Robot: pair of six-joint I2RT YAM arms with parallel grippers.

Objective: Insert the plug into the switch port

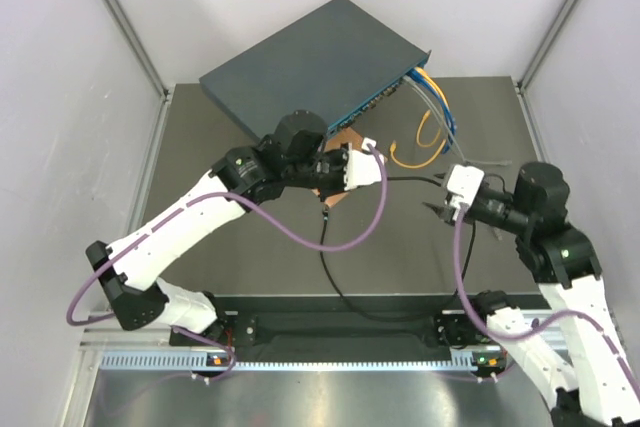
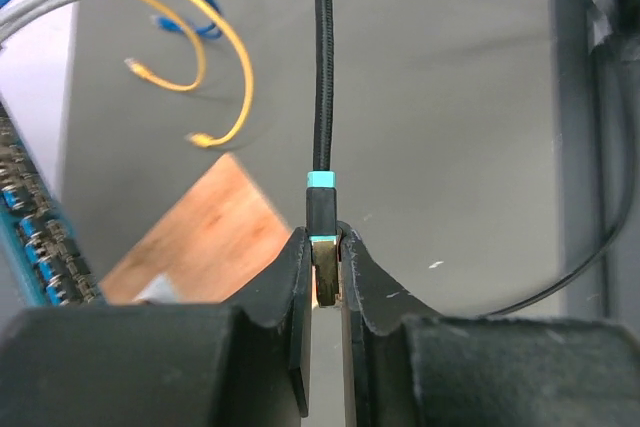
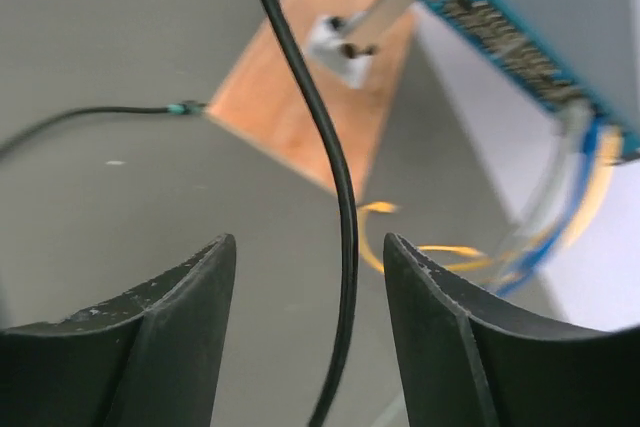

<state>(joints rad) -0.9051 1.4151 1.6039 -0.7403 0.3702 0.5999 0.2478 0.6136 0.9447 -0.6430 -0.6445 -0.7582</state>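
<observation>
Left hand [image 2: 325, 247] clenches the plug [image 2: 322, 209], its metal tip buried between the fingers and its long axis in line with them, black cable [image 2: 322, 67] running straight ahead. Switch port row [image 2: 40, 257] flanks its left; open surface [image 2: 450, 147] lies ahead. Right hand [image 3: 310, 252] is released, straddling the cable.

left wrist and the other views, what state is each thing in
plug, clamped in the left pincer, not inserted
left pincer, shut on the plug
right pincer, open, black cable passing between its fingers
switch, blue cables plugged into its front face
</observation>
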